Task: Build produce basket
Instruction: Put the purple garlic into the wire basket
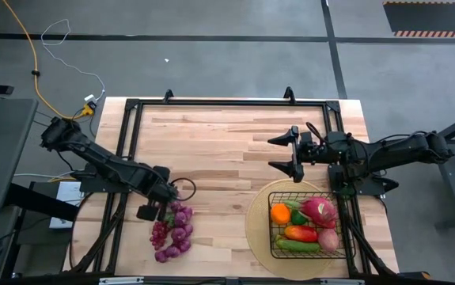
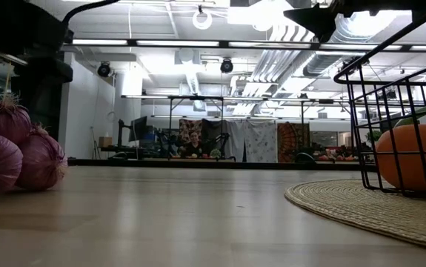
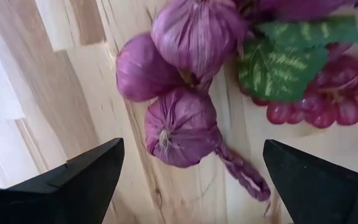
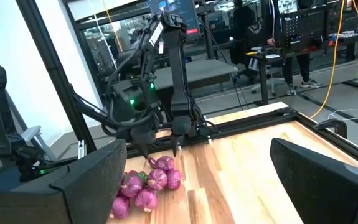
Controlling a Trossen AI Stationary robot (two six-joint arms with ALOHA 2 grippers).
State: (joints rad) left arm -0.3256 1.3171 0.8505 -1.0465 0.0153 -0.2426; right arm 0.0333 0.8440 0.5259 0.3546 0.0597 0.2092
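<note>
A bunch of purple bulbs [image 1: 173, 232] with small red grapes and a green leaf [image 3: 284, 59] lies on the wood near the table's front left. My left gripper [image 1: 162, 210] hangs open just above the bunch's far end, pointing down. Its fingers stand on either side of one bulb [image 3: 179, 127] without touching it. The black wire basket [image 1: 346, 237] stands at the front right on a round woven mat [image 1: 257, 226]. It holds an orange [image 1: 280, 212], a pink dragon fruit [image 1: 319, 210], a red pepper [image 1: 300, 233] and a green cucumber [image 1: 297, 245]. My right gripper [image 1: 274, 153] waits open and level behind the basket.
A black frame rail [image 1: 227, 103] runs around the table's far edge and sides. Bare wood [image 1: 219, 166] lies between the bunch and the basket. In the low view the bulbs [image 2: 9, 152] are at the left and the basket [image 2: 398, 111] at the right. People stand beyond the table [image 4: 291, 31].
</note>
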